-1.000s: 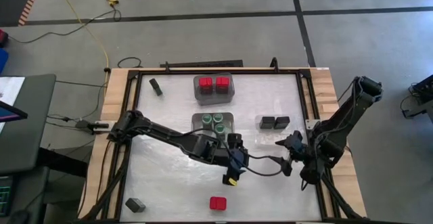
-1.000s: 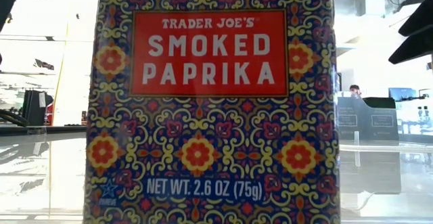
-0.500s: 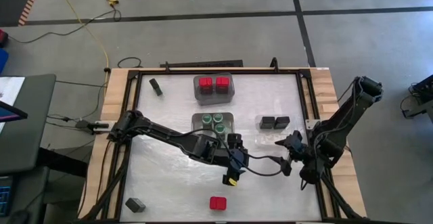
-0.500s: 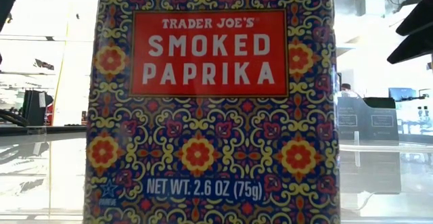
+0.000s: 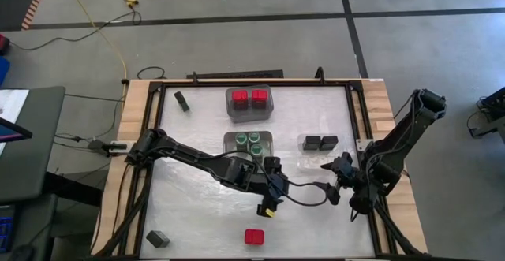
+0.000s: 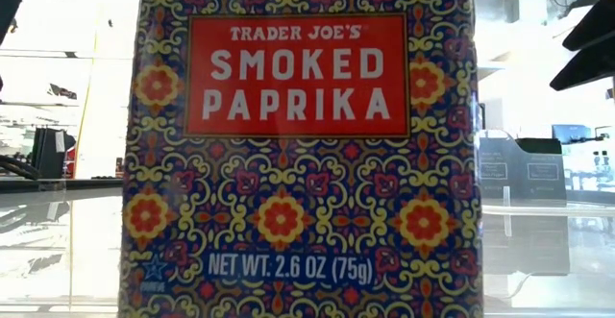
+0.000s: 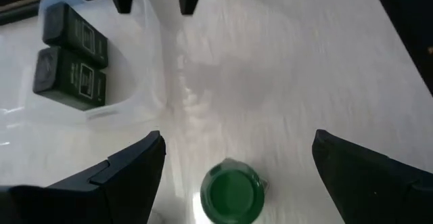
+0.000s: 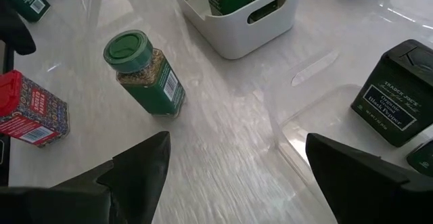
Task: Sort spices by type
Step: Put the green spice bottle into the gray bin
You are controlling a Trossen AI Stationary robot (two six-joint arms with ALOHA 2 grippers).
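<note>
Nearby, paprika tin [image 6: 298, 145] blocking low view, clear bins [image 5: 249, 103]

Table top [image 5: 205, 214]: glossy white sheet (mirrors the room), edged in bare wood.
Paprika tin [image 6: 300, 145]: smooth printed face, slight sheen.
Green-lidded jar [image 8: 143, 73]: clear body, matt plastic cap.
Bin [image 8: 237, 14]: matt white plastic.
Dark tins [image 7: 71, 65]: satin finish.

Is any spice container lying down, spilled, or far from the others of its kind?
Nothing is spilled. One dark tin lies at an angle at the table's far left, another stands alone at the near left, both far from the two tins in the clear bin.
</note>
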